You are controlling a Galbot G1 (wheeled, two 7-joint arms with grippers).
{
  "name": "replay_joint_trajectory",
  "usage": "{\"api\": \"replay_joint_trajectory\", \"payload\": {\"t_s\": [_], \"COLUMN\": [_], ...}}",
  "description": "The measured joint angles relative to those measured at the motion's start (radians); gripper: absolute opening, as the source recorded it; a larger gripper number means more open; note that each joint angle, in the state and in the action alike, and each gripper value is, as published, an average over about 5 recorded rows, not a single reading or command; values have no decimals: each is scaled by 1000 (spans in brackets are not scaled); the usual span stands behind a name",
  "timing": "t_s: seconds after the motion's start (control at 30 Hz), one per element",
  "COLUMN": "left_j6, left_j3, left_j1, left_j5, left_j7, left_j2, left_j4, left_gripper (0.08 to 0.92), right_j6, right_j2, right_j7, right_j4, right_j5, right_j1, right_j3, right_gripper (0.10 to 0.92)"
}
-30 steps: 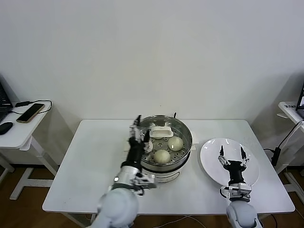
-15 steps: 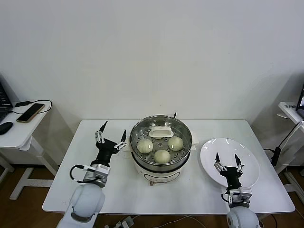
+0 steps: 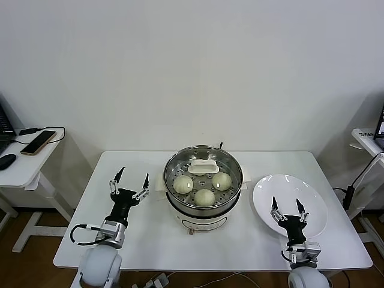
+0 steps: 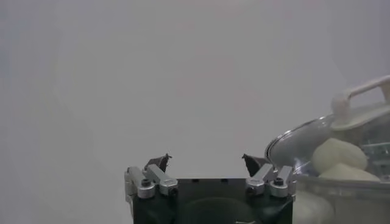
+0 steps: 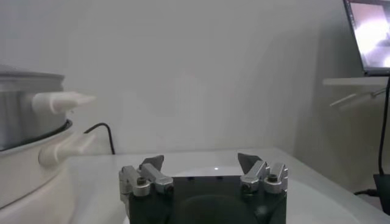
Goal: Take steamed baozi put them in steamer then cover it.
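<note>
The steamer (image 3: pixel 204 207) stands at the table's middle. The glass cover (image 3: pixel 231 168) lies on it, its cream handle (image 3: pixel 203 167) on top. Three steamed baozi (image 3: pixel 204 197) show through the glass on the perforated tray; a fourth is not visible. My left gripper (image 3: pixel 129 183) is open and empty, left of the steamer and apart from it. In the left wrist view the gripper (image 4: pixel 206 161) is open, with the cover's rim (image 4: pixel 286 139) and a baozi (image 4: pixel 338 155) off to one side. My right gripper (image 3: pixel 287 207) is open and empty over the white plate (image 3: pixel 306 189); it also shows open in the right wrist view (image 5: pixel 201 163).
The plate holds nothing. A side table at the left carries a phone (image 3: pixel 39 141) and a mouse (image 3: pixel 6 161). Another side table (image 3: pixel 366 138) stands at the right. The steamer's white side handle (image 5: pixel 61 100) shows in the right wrist view.
My left gripper has drawn back from the steamer's rim to the left and toward me, open. My right gripper has sunk slightly toward me. The cover and baozi have not moved.
</note>
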Motion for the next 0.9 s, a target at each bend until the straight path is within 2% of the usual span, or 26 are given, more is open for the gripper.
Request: {"api": "replay_joint_trajectory", "payload": {"t_s": [0.9], "left_j6": [-95], "left_j3": [-26], "left_j1": [81], "left_j5": [-39], "left_j7": [10], "left_j2": [2], "left_j4": [4], "left_gripper": [823], "right_j6": [7], "right_j2": [30], "right_j7": [-32], "right_j4": [8], "right_j5": [-17], "right_j1": [-32], "right_j3": [46], "right_gripper": [823]}}
